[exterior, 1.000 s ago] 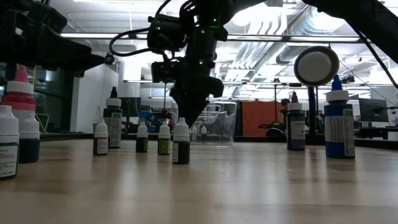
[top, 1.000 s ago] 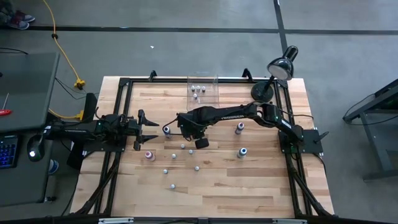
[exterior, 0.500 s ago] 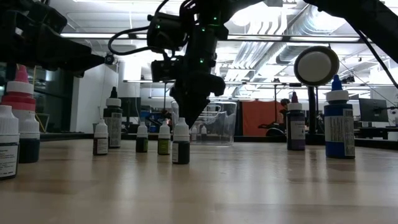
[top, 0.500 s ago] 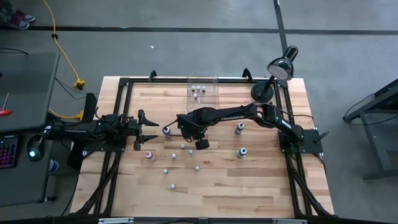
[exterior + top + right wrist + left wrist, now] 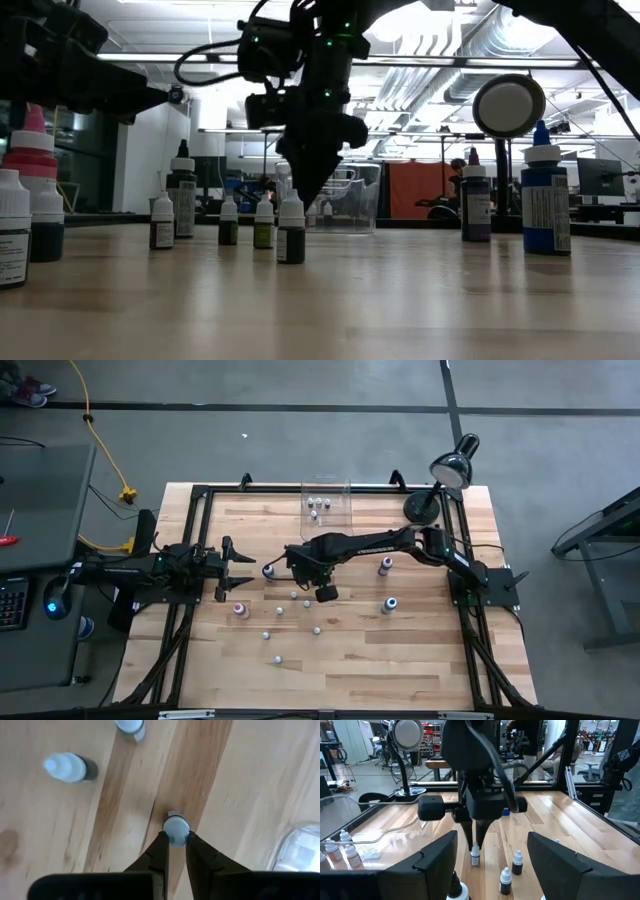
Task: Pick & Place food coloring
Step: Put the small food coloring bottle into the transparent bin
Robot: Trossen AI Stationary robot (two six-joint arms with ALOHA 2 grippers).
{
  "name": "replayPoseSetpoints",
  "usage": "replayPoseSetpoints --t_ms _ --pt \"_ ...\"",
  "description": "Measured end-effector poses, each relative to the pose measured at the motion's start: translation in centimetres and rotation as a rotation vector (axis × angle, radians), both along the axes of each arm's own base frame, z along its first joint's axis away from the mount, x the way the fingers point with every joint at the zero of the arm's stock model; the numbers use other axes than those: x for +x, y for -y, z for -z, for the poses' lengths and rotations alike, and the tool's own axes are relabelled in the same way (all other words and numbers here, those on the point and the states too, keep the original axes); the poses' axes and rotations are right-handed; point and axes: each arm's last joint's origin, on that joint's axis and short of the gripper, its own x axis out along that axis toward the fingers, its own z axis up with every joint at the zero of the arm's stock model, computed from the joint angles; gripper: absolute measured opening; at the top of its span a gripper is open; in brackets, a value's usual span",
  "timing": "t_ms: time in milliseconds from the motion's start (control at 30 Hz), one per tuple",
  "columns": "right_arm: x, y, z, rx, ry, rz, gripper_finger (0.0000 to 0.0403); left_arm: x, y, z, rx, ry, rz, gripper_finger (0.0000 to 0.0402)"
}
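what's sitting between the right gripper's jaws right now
The white cap of one small dark food coloring bottle, pinched by the right gripper in the right wrist view; the bottle is just being lifted off the wooden table.

The surface [image 5: 400, 650] was pale wood planking inside a black frame [image 5: 300, 489]. Small bottles [image 5: 267, 634] [image 5: 307, 595] stood scattered on it, most just beside and in front of the right gripper, with two larger bottles [image 5: 388, 604] off toward that arm's base. A clear bin [image 5: 325, 506] sat behind the gripper at the far edge, and a black lamp [image 5: 422, 506] stood in the far corner.
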Motion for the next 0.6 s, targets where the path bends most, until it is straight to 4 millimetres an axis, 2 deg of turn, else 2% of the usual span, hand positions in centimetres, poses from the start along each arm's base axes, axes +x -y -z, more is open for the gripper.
replayPoseSetpoints --t_ms 300,600 --pt "-0.8 -0.5 -2.3 0.015 0.016 0.018 0.0035 0.0 0.0 0.0 0.0 0.0 0.001 0.0239" --pt "-2.4 -1.1 -7.0 0.125 0.096 0.045 0.0035 0.0 0.0 0.0 0.0 0.0 0.001 0.0239"
